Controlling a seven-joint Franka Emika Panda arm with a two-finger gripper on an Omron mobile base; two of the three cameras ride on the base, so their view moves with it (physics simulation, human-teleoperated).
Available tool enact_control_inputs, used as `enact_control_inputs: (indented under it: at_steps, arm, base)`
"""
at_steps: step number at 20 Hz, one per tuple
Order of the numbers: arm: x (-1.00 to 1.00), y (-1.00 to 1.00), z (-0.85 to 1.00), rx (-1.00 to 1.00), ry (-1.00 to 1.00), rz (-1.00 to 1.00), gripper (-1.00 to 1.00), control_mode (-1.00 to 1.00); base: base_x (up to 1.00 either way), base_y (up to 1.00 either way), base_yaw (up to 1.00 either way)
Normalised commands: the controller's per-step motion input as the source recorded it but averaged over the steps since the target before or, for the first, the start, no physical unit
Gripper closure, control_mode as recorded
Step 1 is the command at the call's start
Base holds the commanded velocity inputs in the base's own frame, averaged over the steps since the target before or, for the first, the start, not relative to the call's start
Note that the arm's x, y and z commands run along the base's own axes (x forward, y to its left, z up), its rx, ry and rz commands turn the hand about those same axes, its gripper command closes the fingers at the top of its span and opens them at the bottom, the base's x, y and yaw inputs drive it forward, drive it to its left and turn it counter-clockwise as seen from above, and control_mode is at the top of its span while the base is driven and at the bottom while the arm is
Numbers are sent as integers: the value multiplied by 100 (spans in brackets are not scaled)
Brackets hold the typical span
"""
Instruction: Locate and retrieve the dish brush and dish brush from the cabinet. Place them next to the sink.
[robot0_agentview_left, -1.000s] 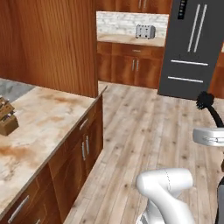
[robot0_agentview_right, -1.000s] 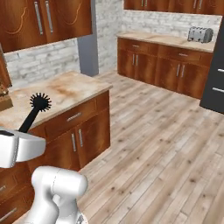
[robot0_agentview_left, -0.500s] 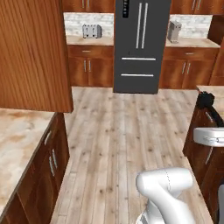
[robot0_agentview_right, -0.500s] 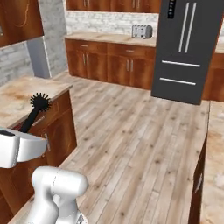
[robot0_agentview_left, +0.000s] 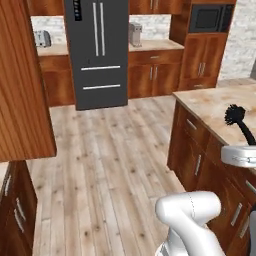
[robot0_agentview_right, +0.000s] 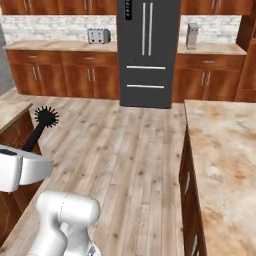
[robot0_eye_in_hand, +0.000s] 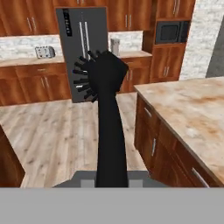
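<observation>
From my remote seat, nearest to me is the robot's white arm, and its gripper (robot0_eye_in_hand: 112, 181) is closed tight on the thin handle of a black dish brush (robot0_eye_in_hand: 107, 105), which it carries upright in the air with the round bristly head on top. In the left base view the dish brush (robot0_agentview_left: 239, 123) stands at the right edge, in front of a marble-topped counter (robot0_agentview_left: 215, 102) with wooden drawer fronts. In the right base view the brush (robot0_agentview_right: 41, 127) rises at the left, above a pale wood plank floor (robot0_agentview_right: 125, 145). Further off stands a tall dark grey refrigerator (robot0_agentview_right: 148, 52). On the far counter to its left sits a silver toaster (robot0_agentview_right: 98, 35).
</observation>
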Motion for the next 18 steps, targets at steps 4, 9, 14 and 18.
enact_control_inputs:
  at_steps: [4,9,14,18]
  arm:
    - [0,0,0,0,0,0,100,100]
    - [0,0,0,0,0,0,100,100]
    - [0,0,0,0,0,0,100,100]
    - [0,0,0,0,0,0,100,100]
  base:
    - [0,0,-50]
    - [0,0,-50]
    - [0,0,-50]
    - [0,0,-50]
